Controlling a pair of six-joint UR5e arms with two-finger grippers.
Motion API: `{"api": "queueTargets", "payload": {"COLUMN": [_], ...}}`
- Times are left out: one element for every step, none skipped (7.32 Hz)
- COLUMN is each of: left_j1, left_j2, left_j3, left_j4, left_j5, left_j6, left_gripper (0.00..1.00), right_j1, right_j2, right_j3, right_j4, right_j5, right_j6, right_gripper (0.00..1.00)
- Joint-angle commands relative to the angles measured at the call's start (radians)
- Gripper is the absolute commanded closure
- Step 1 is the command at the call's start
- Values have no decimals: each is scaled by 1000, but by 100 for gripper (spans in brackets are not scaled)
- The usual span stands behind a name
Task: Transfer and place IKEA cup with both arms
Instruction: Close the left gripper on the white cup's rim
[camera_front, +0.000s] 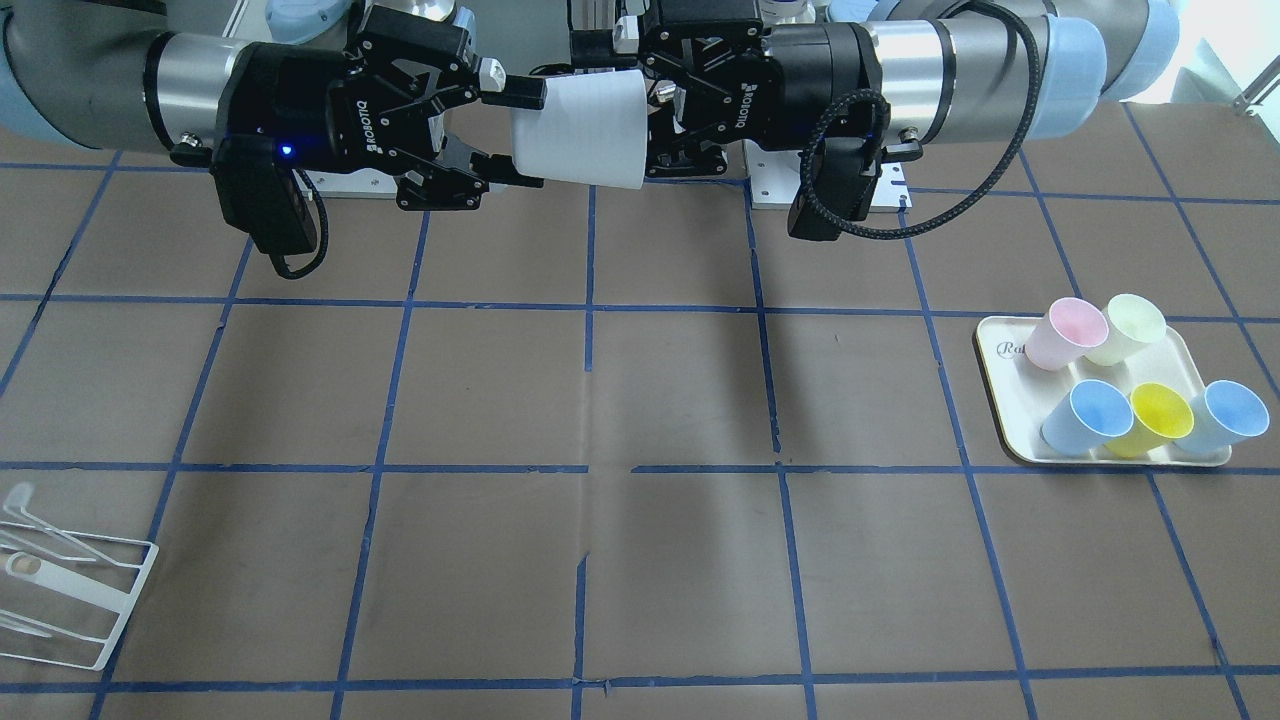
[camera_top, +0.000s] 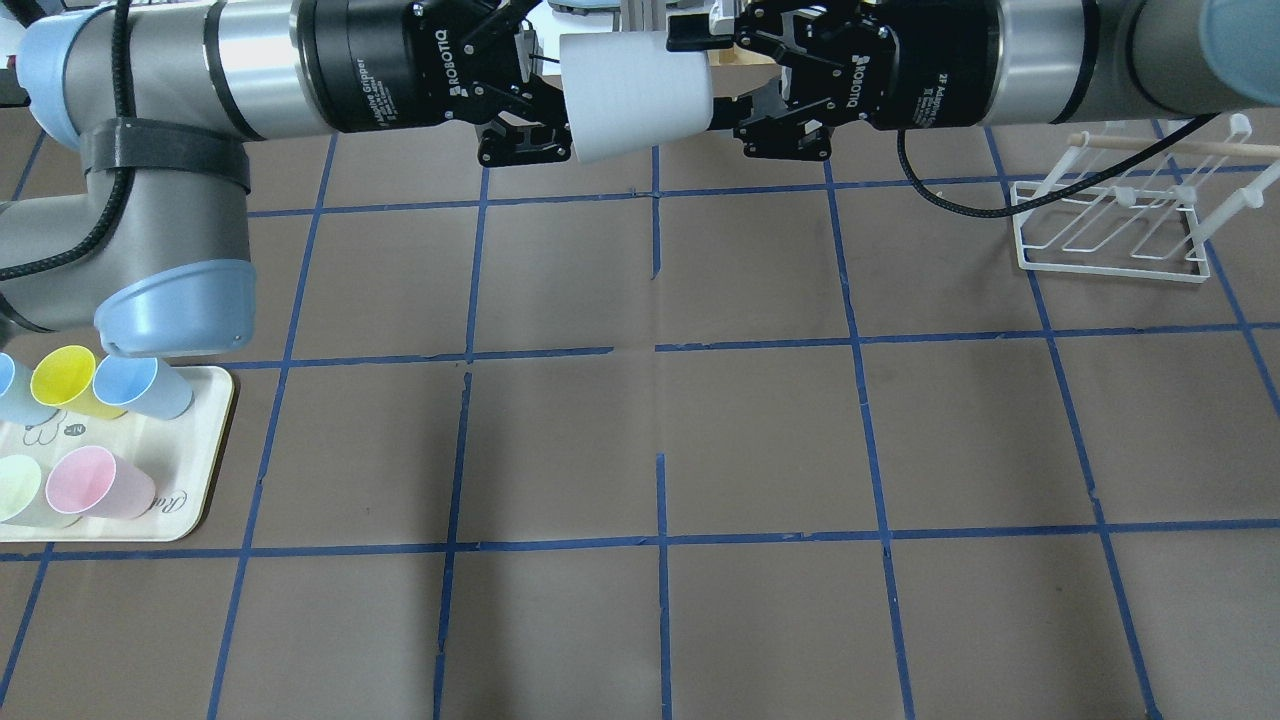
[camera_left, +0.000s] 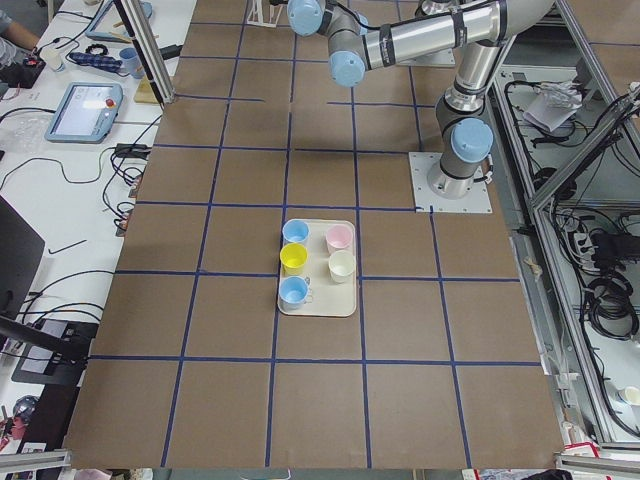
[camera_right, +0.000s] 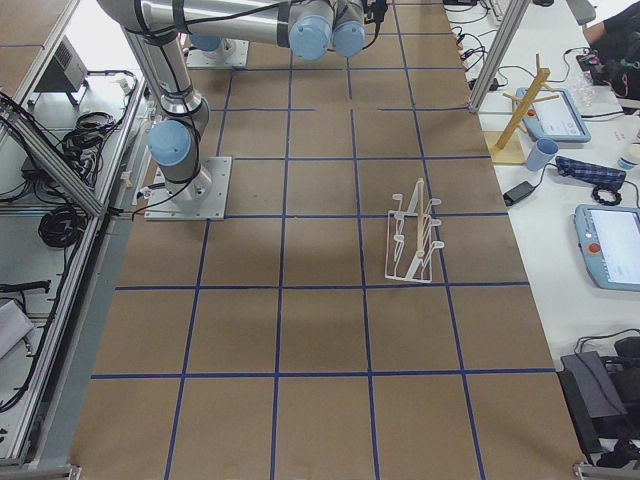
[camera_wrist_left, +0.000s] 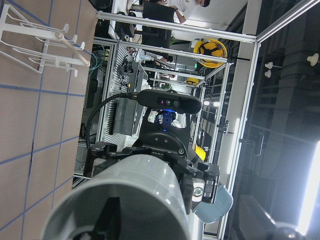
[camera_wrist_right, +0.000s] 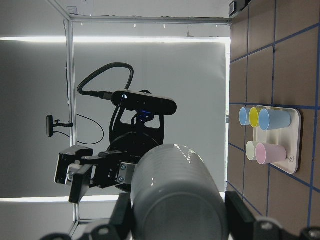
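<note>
IKEA cup (camera_wrist_left: 145, 187) fills the foreground of both wrist cams. It lies horizontal in mid-air between the two grippers, well above the surface (camera_front: 680, 390). Mouth end points into the left gripper (camera_top: 548, 105), base end into the right gripper (camera_front: 520, 132).

Left gripper: pinching the cup's rim wall. Left wrist cam shows one finger (camera_wrist_left: 111, 220) inside the mouth.

Right gripper: spread to cup width, straddling the base end, one finger each side. In the front view both pads (camera_front: 515, 92) look flush on the cup wall, but I can't tell if it's clamped or just touching.

Left arm (camera_top: 150, 60) and right arm (camera_top: 1100, 50) come in roughly level, nose to nose, wrists in line with the cup.

Down on the surface:
- Cream tray (camera_front: 1005, 400) sits well below and out behind the left gripper. It carries five cups standing mouth-up: pink (camera_front: 1068, 333), pale yellow-green (camera_front: 1128, 328), yellow (camera_front: 1160, 418) and two light-blue (camera_front: 1090, 415) (camera_front: 1225, 418).
- White wire rack (camera_right: 412, 240) sits well below and out behind the right gripper, opposite side from the tray.
- Surface is brown with a blue tape grid.
</note>
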Motion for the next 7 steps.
{"api": "queueTargets", "payload": {"left_j1": [5,5,8,8,8,10,10], "left_j2": [1,4,1,-9,-11,-5,-2], "left_j3": [2,2,5,15,31,31,31], "left_j4": [0,0,9,21,20,18,18], "left_j5": [-1,2,2,26,40,40,42], "left_j6": [-7,-7,-5,-7,-10,-19,-36], "left_gripper": [14,14,19,34,36,35,35], "right_j1": [-4,-4,-4,-4,-4,-4,-4], "right_j2": [1,0,1,1,1,1,1], "right_j3": [-1,-3,-1,-3,-3,-1,-3], "right_j4": [0,0,0,0,0,0,0], "right_j5": [0,0,0,0,0,-1,0], "right_j6": [2,4,5,5,5,7,5], "right_gripper": [64,63,62,62,62,62,62]}}
